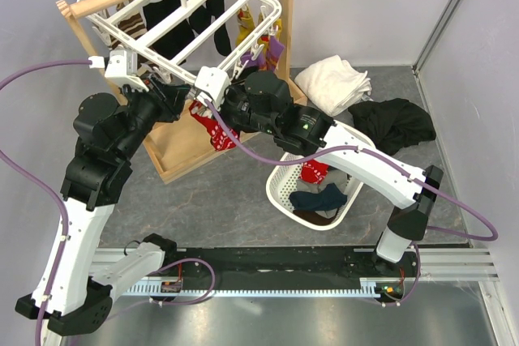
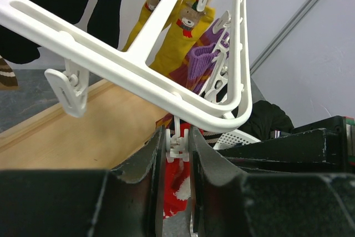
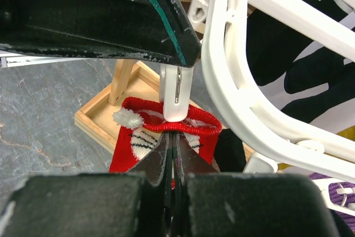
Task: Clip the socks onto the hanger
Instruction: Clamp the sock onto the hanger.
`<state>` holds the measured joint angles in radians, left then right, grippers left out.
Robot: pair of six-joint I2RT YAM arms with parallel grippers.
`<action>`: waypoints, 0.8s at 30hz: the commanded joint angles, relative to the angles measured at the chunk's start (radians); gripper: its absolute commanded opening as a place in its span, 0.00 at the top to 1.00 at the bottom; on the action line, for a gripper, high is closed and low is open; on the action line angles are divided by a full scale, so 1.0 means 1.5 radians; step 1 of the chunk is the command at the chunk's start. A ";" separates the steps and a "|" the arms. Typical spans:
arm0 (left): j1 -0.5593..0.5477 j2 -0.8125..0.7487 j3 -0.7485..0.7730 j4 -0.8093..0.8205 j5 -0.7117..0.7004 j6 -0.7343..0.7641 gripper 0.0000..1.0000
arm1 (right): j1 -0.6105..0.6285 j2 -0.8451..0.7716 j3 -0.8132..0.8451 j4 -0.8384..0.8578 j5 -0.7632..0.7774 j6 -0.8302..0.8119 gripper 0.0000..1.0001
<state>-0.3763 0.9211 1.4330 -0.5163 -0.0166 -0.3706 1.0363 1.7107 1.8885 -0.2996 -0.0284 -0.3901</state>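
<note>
top: overhead, wide | wrists: close, facing hanger (image 2: pixel 111 62) | shared: red sock (image 3: pixel 122 156)

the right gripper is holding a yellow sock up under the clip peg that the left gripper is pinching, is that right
Not quite: the sock in the right gripper is red with a white pattern, not yellow. The right wrist view shows its cuff held just under the clip peg. The left gripper is indeed pinching that peg.

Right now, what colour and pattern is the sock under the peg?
The sock is red with a white-and-dark knitted motif; best in the right wrist view.
</note>
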 commanded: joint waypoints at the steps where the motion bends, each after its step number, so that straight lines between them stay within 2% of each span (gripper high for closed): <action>1: 0.001 -0.010 -0.005 -0.011 0.014 0.013 0.98 | 0.000 -0.003 0.032 0.026 -0.010 -0.003 1.00; 9: 0.001 -0.009 -0.006 -0.016 0.014 0.018 0.98 | 0.000 -0.008 0.038 0.034 -0.024 0.003 1.00; 15: 0.001 -0.013 -0.002 -0.022 -0.026 0.030 0.98 | 0.000 -0.021 0.030 0.033 -0.024 0.005 1.00; 24: 0.000 -0.012 -0.004 -0.026 -0.002 0.027 0.98 | 0.000 -0.023 0.035 0.049 -0.034 0.016 1.00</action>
<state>-0.3752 0.9134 1.4330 -0.5224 -0.0502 -0.3576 1.0367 1.7103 1.8935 -0.2882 -0.0563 -0.3817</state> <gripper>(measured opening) 0.258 0.007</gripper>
